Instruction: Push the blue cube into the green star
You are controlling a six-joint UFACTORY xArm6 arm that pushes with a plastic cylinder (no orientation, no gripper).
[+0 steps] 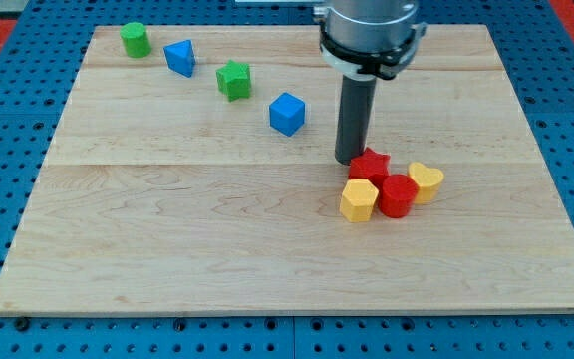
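Wooden counter (167,239), no legible writing. Blue cube (287,113) lies at four o'clock from the green star (234,79), near but apart. My tip (350,160) touches the red star (371,165), at four o'clock from the cube. No jaws are fitted.
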